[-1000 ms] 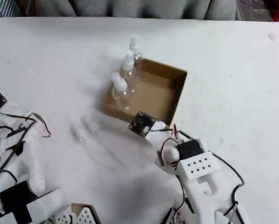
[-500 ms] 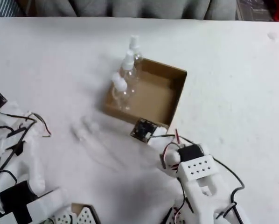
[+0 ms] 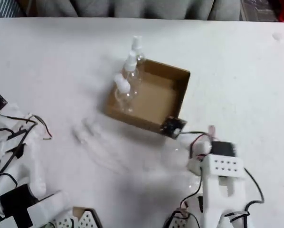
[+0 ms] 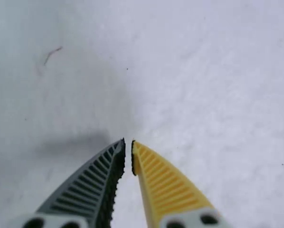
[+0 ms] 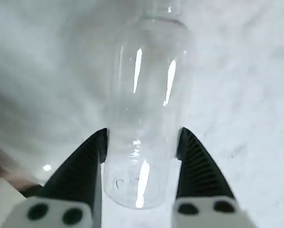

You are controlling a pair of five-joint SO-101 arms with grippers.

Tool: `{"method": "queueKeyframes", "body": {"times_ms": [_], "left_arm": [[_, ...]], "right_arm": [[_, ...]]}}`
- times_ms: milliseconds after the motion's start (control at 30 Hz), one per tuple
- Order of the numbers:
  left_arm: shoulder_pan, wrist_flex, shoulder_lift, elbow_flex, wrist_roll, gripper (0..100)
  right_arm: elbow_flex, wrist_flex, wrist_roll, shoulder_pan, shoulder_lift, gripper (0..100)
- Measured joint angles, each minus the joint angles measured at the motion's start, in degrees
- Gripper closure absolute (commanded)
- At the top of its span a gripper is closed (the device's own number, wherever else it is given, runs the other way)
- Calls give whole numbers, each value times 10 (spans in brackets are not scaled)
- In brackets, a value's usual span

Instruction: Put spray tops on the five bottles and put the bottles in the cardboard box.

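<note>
A clear bottle is held above the white cloth with the black fingers of my right gripper shut on its two sides; its neck end is blurred. In the high view my right arm sits near the front right corner of the cardboard box. Three clear bottles with white spray tops stand in a row along the box's left wall; whether they are inside it I cannot tell. My left gripper is shut on nothing, just above bare cloth.
Faint pale shapes lie on the cloth left of the box. My left arm and its cables occupy the front left corner. The table's far side and right side are bare white cloth.
My right arm has swung to the right and drawn back, its wrist going from the box's front wall to the front right corner. The left arm and the standing bottles have not moved.
</note>
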Motion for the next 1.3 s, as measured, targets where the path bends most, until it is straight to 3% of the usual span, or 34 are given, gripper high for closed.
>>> {"method": "queueKeyframes", "body": {"times_ms": [233,500,767,1033,1300], "left_arm": [[0,0,0,0,0,976],[0,0,0,0,0,976],[0,0,0,0,0,977],[0,0,0,0,0,976],[0,0,0,0,0,976]], "right_arm": [[-32,7,133,183,0,982],[-32,-69,147,302,22,982],[-79,-149,147,330,177,953],[-171,-150,111,334,325,674],[-241,-84,18,292,339,659]]}}
